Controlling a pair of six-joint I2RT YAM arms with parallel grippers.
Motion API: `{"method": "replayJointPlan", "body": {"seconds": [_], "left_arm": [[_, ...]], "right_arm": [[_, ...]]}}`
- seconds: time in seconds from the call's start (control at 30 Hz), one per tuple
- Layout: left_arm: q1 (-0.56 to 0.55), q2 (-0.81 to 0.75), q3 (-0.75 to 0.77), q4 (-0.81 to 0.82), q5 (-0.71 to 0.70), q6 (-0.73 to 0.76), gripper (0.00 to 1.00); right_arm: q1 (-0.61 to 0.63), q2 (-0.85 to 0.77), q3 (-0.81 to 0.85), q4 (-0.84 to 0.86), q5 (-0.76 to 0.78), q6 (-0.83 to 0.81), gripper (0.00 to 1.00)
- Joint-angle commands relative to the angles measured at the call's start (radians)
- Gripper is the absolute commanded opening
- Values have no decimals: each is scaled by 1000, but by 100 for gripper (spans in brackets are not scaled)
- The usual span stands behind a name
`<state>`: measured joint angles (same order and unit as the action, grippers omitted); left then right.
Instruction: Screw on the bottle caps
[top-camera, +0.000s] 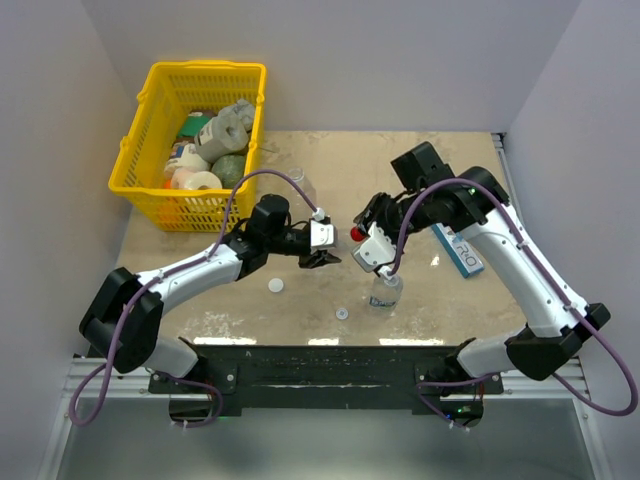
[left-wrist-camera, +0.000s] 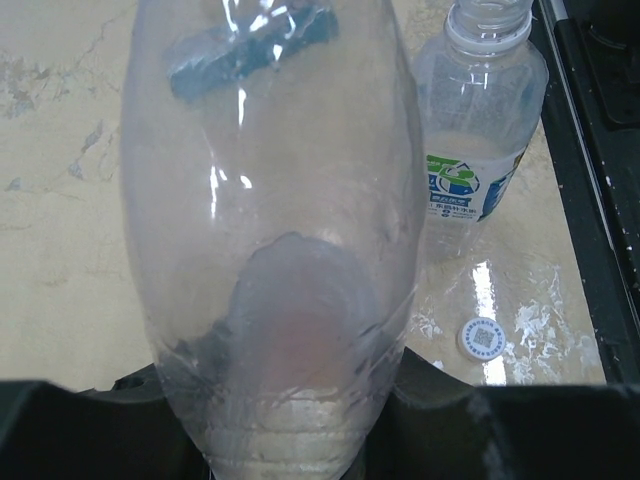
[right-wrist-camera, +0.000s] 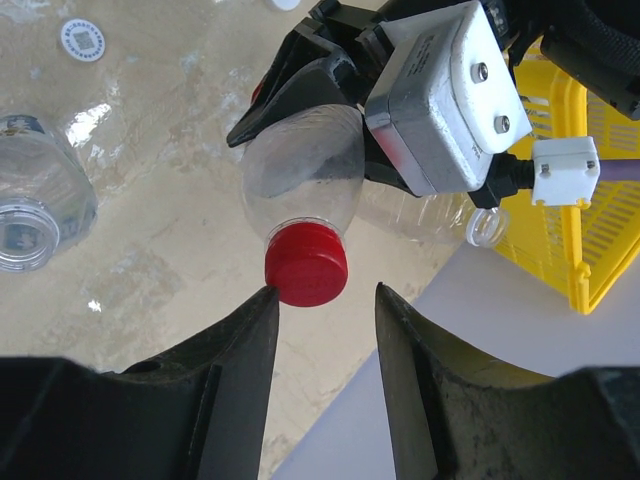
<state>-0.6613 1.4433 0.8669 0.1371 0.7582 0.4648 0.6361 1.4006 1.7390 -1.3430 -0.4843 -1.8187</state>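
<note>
Above the middle of the mottled table (top-camera: 200, 300), well apart from the yellow basket (top-camera: 205, 68) at its far left corner, the two arms meet tip to tip. The left gripper (top-camera: 322, 252) is clamped on the body of a clear bottle (right-wrist-camera: 300, 175), held upright at a tilt with its neck pointing at the right arm. The right gripper (right-wrist-camera: 325, 295) faces it with jaws partly apart, closed on nothing. The red cap (right-wrist-camera: 306, 265) on the bottle's mouth sits just at the fingertips, off-centre toward one finger, whose tip appears to touch its rim. The right gripper likely needs to centre on the cap along the bottle's long axis before pinching and twisting. A blue-labelled bottle (top-camera: 385, 290) stands uncapped near the right arm. A white cap (top-camera: 275, 285) and a grey cap (top-camera: 342, 312) lie loose on the table.
</note>
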Motion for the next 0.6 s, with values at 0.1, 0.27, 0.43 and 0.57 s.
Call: {"method": "replayJointPlan", "body": {"seconds": [0.1,0.27,0.43,0.57], "left_arm": [[9,-6,27,47,20,8,0],[9,-8,24,64,16,-3,0],[11,-8,21,79,0,-5,0],[12,-6,12,93,-22,-2,0]], "right_arm": [[17,-3,-22,-76,6,-39,45],[28,5,-30,-76,10,-50,45],[33,1,-50,-76,24,-65,46],[34,6,-53,-77,36,-60,46]]}}
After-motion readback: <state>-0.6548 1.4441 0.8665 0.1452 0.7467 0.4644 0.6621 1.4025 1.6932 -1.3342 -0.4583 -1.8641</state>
